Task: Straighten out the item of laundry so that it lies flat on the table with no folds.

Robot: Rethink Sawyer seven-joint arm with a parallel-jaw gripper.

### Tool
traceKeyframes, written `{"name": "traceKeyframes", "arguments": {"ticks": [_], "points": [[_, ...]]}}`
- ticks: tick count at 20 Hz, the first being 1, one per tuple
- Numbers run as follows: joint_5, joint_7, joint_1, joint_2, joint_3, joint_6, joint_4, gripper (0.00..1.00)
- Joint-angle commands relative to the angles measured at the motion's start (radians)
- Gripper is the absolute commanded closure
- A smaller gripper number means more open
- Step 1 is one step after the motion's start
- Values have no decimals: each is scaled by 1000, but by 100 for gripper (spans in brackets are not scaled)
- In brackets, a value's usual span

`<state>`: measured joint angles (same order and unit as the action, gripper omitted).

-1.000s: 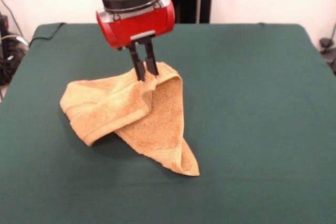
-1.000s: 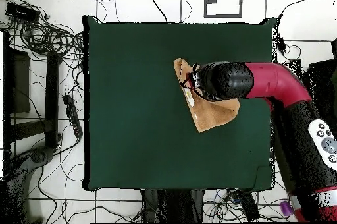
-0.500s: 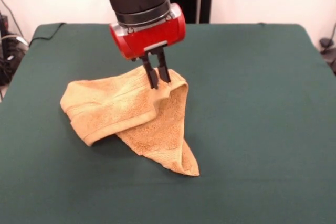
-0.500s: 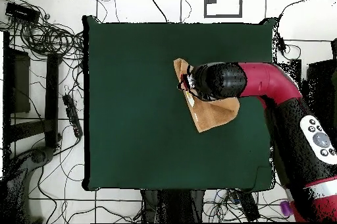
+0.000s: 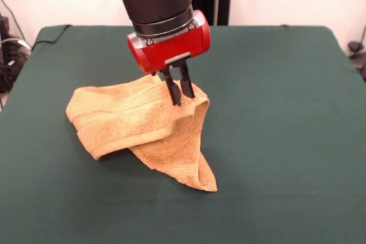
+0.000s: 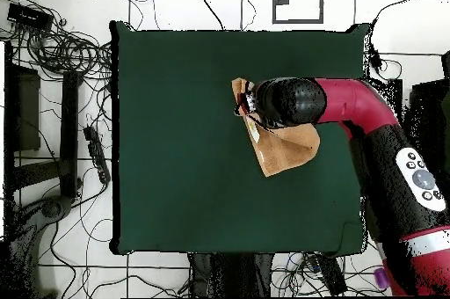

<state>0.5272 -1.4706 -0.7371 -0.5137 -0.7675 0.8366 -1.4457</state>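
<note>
The tan towel [image 5: 146, 132] lies crumpled and folded over itself on the green bench [image 5: 274, 141], one corner trailing toward the bench's near edge. The gripper [image 5: 182, 91] has pinched a raised fold at the towel's top, its black fingers [image 5: 173, 92] closed on it.

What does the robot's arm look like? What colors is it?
The arm is red and black. Its last part is a fat black tube that ends in a shiny red block with a grey plate underneath. From there stick out two thin black fingers, which make the gripper. From above, the arm shows a red bend, a black section and a grey oval panel with small buttons.
</note>
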Motion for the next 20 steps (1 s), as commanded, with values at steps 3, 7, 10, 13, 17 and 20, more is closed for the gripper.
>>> {"name": "traceKeyframes", "arguments": {"ticks": [3,7,10,13,17,20], "points": [[39,385,38,62,-79,132,145,100],[38,415,46,90,-89,147,206,100],[39,433,59,111,-87,178,259,100],[42,451,74,138,-77,211,312,100],[43,472,72,165,-70,217,336,100],[45,489,67,178,-65,219,350,100]]}}
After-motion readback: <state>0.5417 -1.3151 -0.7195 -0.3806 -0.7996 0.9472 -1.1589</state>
